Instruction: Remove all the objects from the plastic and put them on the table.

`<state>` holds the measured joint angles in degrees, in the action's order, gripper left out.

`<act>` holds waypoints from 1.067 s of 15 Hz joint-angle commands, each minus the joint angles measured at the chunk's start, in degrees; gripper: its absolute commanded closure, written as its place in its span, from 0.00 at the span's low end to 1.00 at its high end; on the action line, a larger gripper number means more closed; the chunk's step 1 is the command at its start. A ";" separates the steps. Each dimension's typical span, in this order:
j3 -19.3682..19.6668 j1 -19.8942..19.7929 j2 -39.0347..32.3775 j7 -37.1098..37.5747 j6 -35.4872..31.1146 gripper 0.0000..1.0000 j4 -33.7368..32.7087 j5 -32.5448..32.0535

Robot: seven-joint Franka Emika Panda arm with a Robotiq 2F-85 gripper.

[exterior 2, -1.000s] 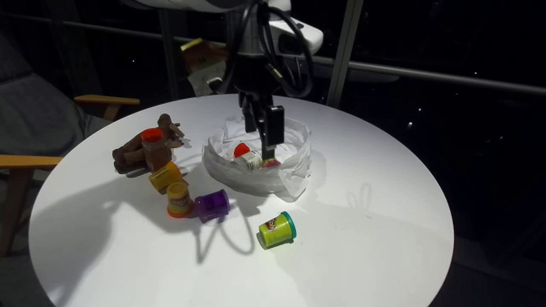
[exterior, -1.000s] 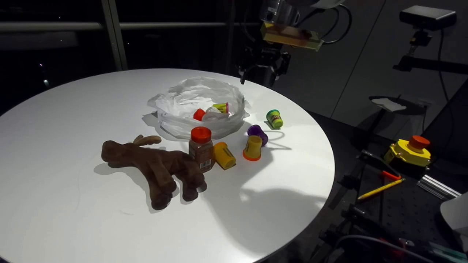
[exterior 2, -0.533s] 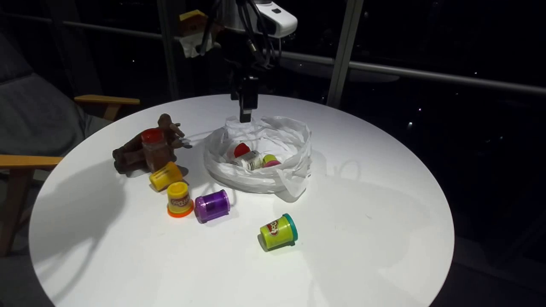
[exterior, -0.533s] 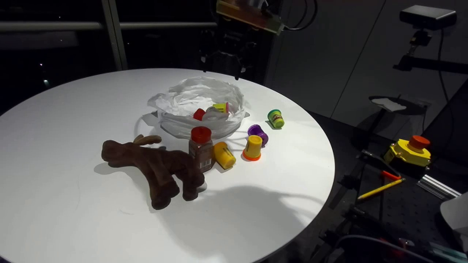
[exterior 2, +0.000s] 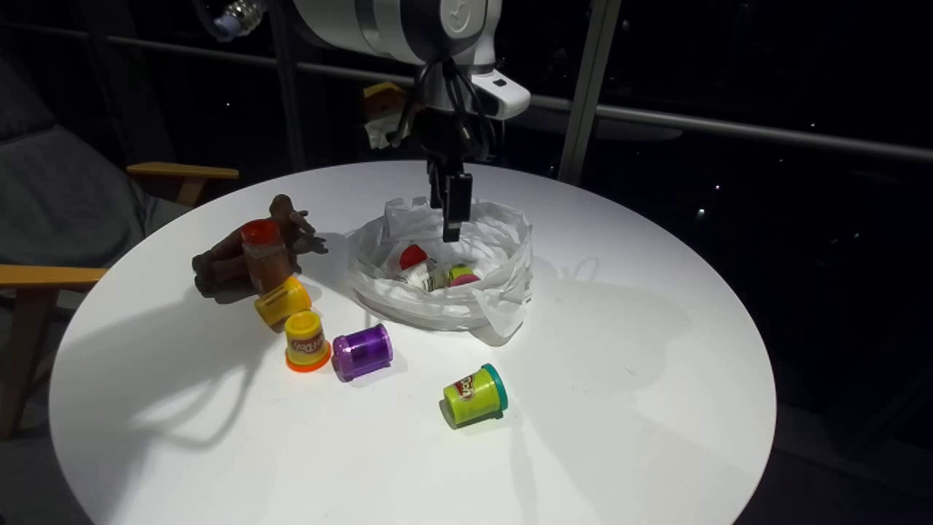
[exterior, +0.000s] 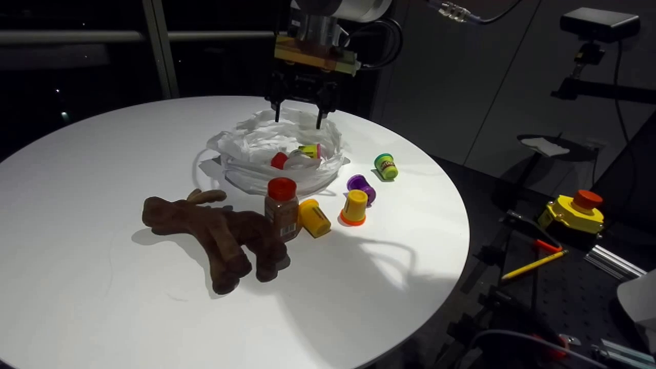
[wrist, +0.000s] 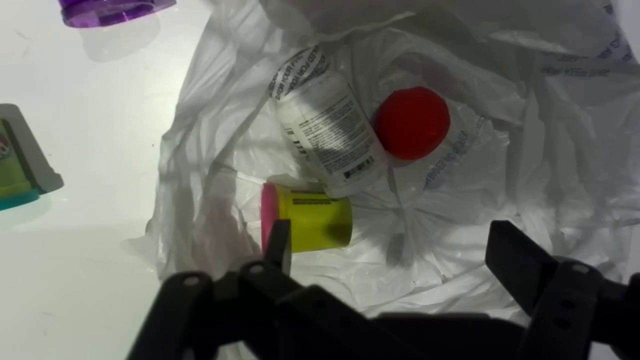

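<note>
So, inside the plastic bag lie a white labelled bottle, a red piece just beside it (whether they touch is unclear), and a pink-lidded yellow tub, on its side by one end of the bottle. The bag's crumpled rim stands up around them. The gripper hangs over the bag, its two fingers pointing down and spread well apart; in the wrist view one fingertip overlaps the pink-lidded yellow tub, while both exterior views show the tips above it.

Outside the bag, on the round white table, a purple tub lies on its side just beside an orange-lidded yellow tub, which stands upside down. Next to that, an orange-yellow tub lies near an upright red-capped brown bottle, with the brown plush toy sprawled just beside it. A teal-lidded green tub lies on its side, apart from the rest.

Farther out stand a wooden-armed chair and a dark bench, which carries a yellow pencil and a red-topped yellow button box.
</note>
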<state>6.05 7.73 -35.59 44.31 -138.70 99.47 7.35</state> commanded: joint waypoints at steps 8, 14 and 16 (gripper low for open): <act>2.20 0.70 -8.95 3.62 12.34 0.00 -12.05 -7.91; 2.98 0.67 -14.12 4.19 11.30 0.00 -17.26 -8.15; 3.66 0.99 -15.51 4.65 11.64 0.00 -18.68 -8.56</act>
<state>8.75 8.39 -48.16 47.53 -128.56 85.47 0.51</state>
